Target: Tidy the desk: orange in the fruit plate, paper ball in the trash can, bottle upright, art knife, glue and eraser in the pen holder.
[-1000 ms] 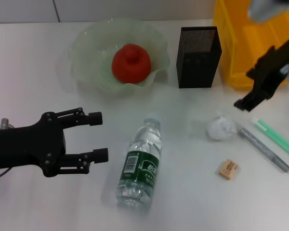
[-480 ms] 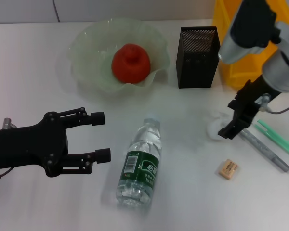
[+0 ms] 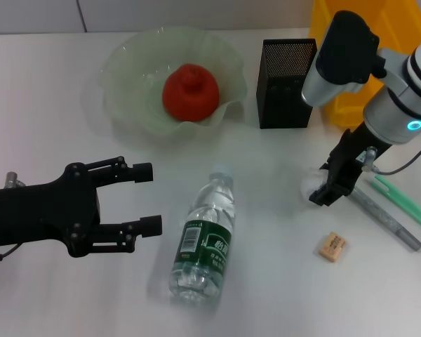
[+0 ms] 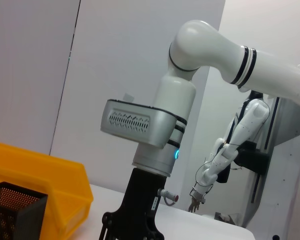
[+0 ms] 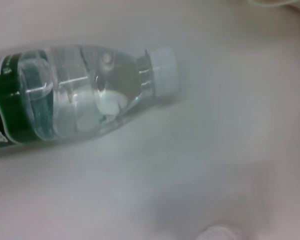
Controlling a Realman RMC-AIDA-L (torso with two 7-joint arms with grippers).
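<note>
1. Since half a second ago, the right gripper (image 3: 328,188) has slid a little further left and now sits directly over the paper ball (image 3: 310,187), of which only a white sliver shows at its left edge; the head view does not show whether its fingers are open or closed. The left gripper (image 3: 146,198) has barely moved.
2. Head view: the left gripper hovers well above the desk (image 3: 266,281) with its fingers spread apart and nothing between them, just left of the bottle (image 3: 205,241), which lies on its side with its cap pointing away from the robot. The orange (image 3: 190,90) sits in the fruit plate (image 3: 126,63). The pen holder (image 3: 289,83) stands beside the yellow trash can (image 3: 351,105). The eraser (image 3: 332,247) lies near the robot, the grey art knife (image 3: 389,221) and the green glue stick (image 3: 407,203) to its right.
3. Left wrist view: the right arm (image 4: 155,130) rises above the desk, with the trash can (image 4: 40,170) and pen holder (image 4: 12,212) alongside.
4. Right wrist view: the bottle (image 5: 75,97) lies flat, white cap (image 5: 162,70) and green label visible.
</note>
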